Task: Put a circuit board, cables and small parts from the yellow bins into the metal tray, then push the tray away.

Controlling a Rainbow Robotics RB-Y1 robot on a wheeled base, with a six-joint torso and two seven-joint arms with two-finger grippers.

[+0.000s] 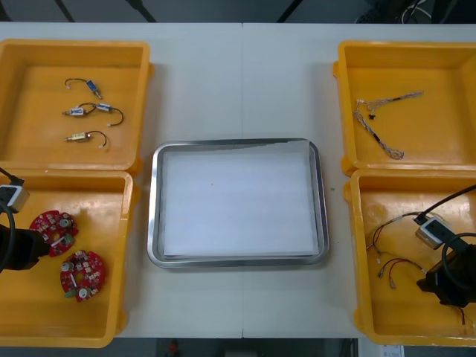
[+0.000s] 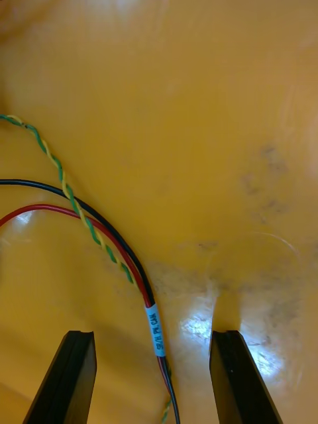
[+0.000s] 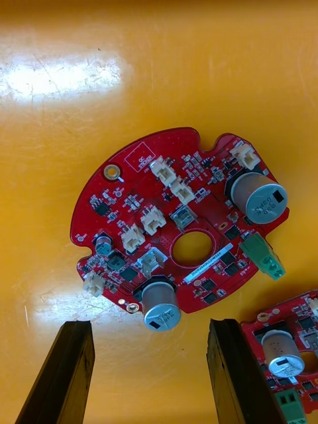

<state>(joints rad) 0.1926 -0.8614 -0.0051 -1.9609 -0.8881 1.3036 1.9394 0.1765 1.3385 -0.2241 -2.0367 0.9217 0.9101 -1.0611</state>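
left gripper (image 3: 150, 324) hangs over the near left yellow bin (image 1: 111, 320), fingers spread, nothing held. a circuit board (image 3: 165, 199) lies flat just ahead of the fingertips, components up. a second board (image 3: 285, 358) sits just beside one finger.
judgement: the board is light, stiff and fragile. grip it across the bare rim, not on the tall capacitors or white connectors. it is roughly round with no real long axis, and its green connector points toward the second board.

right gripper (image 2: 152, 334) is low in the near right yellow bin (image 1: 364, 297), fingers apart and unloaded. the cable bundle (image 2: 154, 328) passes between them at its light blue label.
judgement: the cable is limp and light, likely to drag and snag. pinch it at the label. its long axis runs away from the fingers, then curves aside.

metal tray (image 1: 156, 208) sits between the bins, white inside, nothing in it.
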